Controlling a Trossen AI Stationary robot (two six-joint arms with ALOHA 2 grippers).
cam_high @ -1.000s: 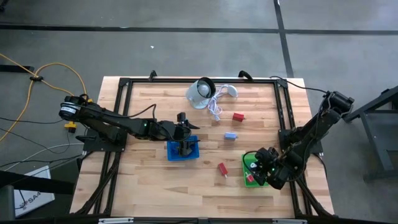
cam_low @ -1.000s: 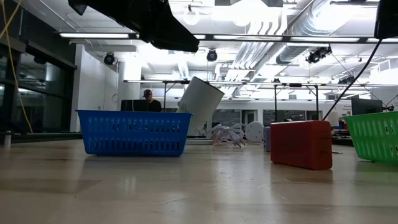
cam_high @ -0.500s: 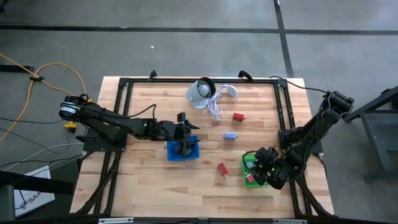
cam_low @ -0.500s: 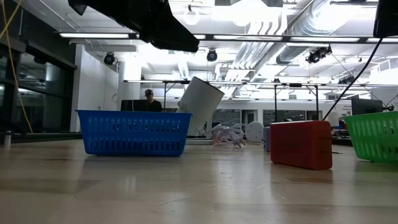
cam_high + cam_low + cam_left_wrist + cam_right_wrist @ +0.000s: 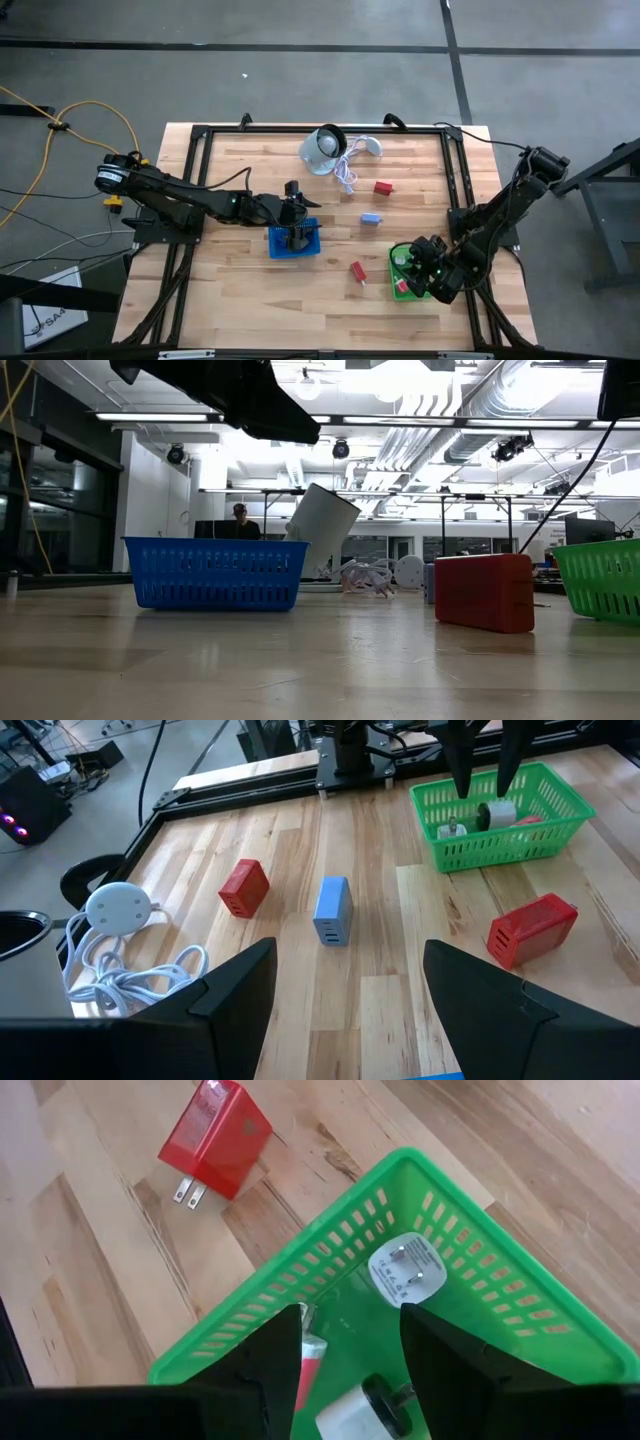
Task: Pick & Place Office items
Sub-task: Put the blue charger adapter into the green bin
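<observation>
From above, the left gripper (image 5: 293, 213) is seen over the blue basket (image 5: 294, 242), jaws apart; the right gripper (image 5: 416, 262) is over the green basket (image 5: 404, 273), jaws parted and empty. Two red blocks (image 5: 382, 187) (image 5: 357, 271) and a pale blue block (image 5: 371, 218) lie on the bench (image 5: 240, 290).

In the right wrist view, a white plug (image 5: 406, 1274) lies inside the green basket.

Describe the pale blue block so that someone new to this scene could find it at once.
Start at the white round device with its coiled cable at the far edge of the wooden table. Toward the table's middle, between the blue basket and the green basket, lies the pale blue block. Both loose blocks near it, and, are red.
</observation>
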